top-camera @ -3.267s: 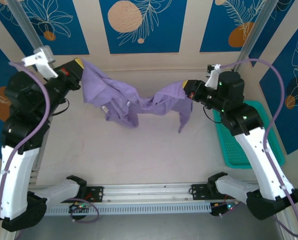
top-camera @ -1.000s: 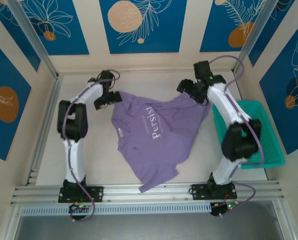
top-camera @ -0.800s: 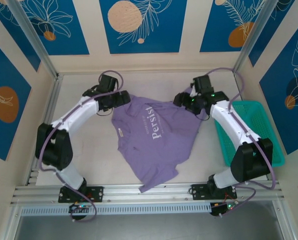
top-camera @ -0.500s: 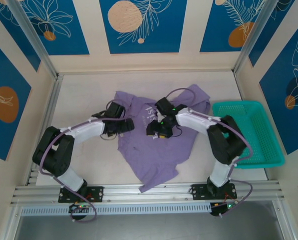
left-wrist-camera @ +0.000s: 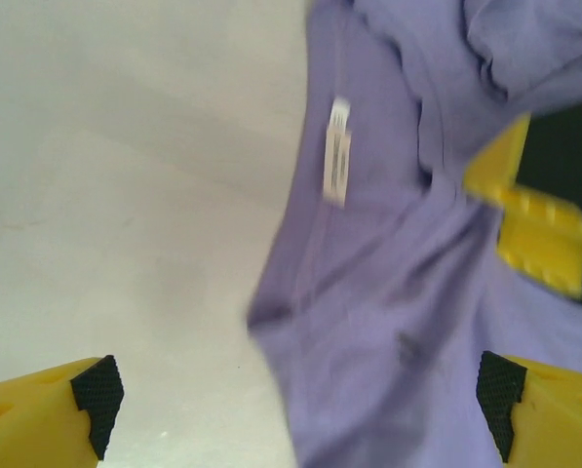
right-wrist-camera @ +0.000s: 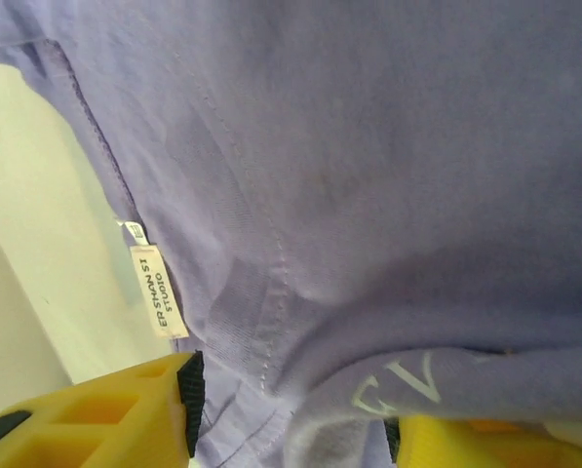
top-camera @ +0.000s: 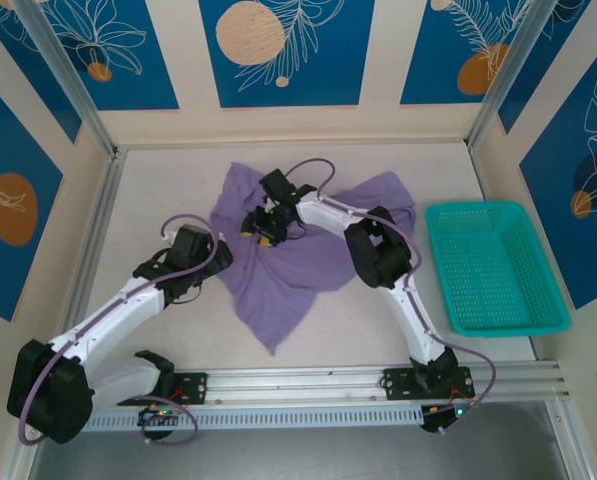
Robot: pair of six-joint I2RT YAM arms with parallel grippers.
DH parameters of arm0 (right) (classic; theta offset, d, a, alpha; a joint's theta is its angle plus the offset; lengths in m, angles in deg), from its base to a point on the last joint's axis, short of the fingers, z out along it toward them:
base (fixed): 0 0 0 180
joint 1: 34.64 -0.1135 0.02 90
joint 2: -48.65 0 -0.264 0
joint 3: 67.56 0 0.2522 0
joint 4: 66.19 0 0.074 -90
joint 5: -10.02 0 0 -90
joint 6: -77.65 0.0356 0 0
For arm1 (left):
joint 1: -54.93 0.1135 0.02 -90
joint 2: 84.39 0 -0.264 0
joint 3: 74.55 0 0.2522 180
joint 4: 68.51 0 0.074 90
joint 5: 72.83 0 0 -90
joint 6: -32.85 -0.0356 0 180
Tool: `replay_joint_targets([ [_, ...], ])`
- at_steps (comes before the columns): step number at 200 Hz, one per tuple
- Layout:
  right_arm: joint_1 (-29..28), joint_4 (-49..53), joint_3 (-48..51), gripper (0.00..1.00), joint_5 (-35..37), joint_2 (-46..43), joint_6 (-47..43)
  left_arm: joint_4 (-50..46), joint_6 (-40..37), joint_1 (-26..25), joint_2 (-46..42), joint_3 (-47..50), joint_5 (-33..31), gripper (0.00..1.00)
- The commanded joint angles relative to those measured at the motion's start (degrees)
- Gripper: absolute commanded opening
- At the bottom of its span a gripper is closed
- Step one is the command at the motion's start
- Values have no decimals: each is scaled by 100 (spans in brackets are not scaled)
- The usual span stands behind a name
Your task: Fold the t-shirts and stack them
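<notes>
here, pale table [top-camera: 158,190], blue floral walls [top-camera: 318,60], left fingers [left-wrist-camera: 47,400] wide, right fingers [right-wrist-camera: 105,414] part open around t-shirt [top-camera: 308,265]

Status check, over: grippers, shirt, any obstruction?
Left gripper open over t-shirt edge. Right gripper: fold between jaws, grip unconfirmed. Shirt crumpled, not folded. Teal basket apart, right side.

Brightly, evenly lit from above, casting faint shadows on the worktop [top-camera: 158,200]. Sharp overhead; motion-blurred across the t-shirt [left-wrist-camera: 398,322] at left wrist; crisp mid-frame at right wrist.
</notes>
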Motion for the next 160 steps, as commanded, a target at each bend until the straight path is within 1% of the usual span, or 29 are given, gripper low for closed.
replay_joint_targets([
  [1,51,416,-1164,56,163,992,970,-285,-120,294,-97,116,81,96],
  [9,62,586,-1850,57,241,1327,1079,-235,-155,472,-104,172,289,96],
  [16,82,823,-2699,58,244,1705,1108,-121,-178,631,-91,239,511,96],
  [28,147,1214,-4184,60,106,2329,1140,96,-179,928,-20,349,919,96],
  [36,214,1370,-4925,61,5,2592,1191,233,-175,1059,48,396,1164,96],
  [44,284,1543,-5323,64,-24,2602,1171,414,-180,1133,124,431,1393,96],
  [54,346,1668,-5238,67,63,2269,833,631,-190,1163,238,444,1645,96],
  [58,358,1710,-5056,69,136,2004,641,733,-202,1164,295,439,1774,96],
  [68,395,1716,-4251,71,282,1267,174,964,-207,1164,472,427,2078,94],
  [90,478,1449,-1751,71,614,-745,-632,1140,-280,1142,867,345,2399,87],
  [98,487,1116,-496,71,879,-1638,-809,1085,-356,1093,884,339,2317,86],
  [110,488,284,1443,72,1153,-2951,-937,837,-483,996,822,355,1942,86],
  [122,497,-181,2966,72,1473,-4001,-953,560,-571,928,689,395,1586,85],
  [130,510,-254,3732,71,1772,-4526,-874,395,-584,901,575,461,1405,82],
  [138,551,-284,4464,70,1903,-4923,-812,279,-567,883,444,575,1290,79],
  [148,633,-275,5144,68,2011,-5266,-730,262,-546,843,256,760,1259,77],
  [160,792,-354,5909,63,2040,-5575,-617,280,-514,780,66,1007,1272,74],
])
